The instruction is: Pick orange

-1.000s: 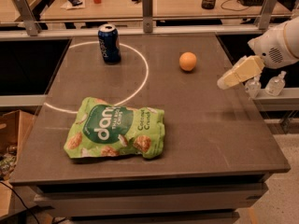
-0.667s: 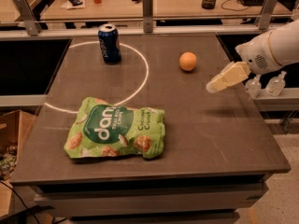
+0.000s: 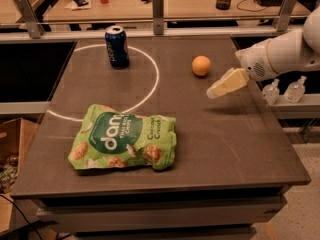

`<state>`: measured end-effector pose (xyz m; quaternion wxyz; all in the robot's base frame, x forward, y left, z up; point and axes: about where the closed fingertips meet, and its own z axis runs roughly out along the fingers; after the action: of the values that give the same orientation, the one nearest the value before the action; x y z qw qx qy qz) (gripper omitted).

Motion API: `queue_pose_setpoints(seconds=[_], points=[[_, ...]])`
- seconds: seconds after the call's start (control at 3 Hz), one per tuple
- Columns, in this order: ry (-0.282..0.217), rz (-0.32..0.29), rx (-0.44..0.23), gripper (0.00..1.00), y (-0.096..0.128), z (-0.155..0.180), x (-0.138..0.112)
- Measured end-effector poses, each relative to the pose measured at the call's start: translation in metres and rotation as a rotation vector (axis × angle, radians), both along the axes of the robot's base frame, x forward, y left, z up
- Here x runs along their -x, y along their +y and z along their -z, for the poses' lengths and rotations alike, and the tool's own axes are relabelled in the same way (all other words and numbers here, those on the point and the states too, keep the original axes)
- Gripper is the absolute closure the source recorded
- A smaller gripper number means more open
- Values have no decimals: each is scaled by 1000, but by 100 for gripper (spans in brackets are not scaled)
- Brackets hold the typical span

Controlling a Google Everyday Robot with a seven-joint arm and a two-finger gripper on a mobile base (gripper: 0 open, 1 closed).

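Not yet picked: small round smooth orange fruit (image 3: 201, 65) resting on dark grey counter (image 3: 240, 144), toward 1 o'clock. Cream gripper (image 3: 216, 90) hovering near, at its 4 o'clock, holding nothing; jaws' state impossible to tell. Closing in, grasp, lift all left.

Can: blue metal soda can (image 3: 116, 46), upright, far left on the dark grey counter (image 3: 225, 144).
Bag: green crinkled snack bag (image 3: 125, 143), lying flat near the front.
Pincer: cream pincer (image 3: 216, 90), above the counter's right side.
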<state>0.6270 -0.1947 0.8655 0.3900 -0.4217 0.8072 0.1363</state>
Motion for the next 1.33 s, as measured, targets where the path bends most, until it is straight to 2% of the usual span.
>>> queue_pose_setpoints(seconds=[0.33, 1.33], points=[[-14, 3, -16, 0, 7, 3, -20], [13, -18, -46, 0, 40, 29, -67]])
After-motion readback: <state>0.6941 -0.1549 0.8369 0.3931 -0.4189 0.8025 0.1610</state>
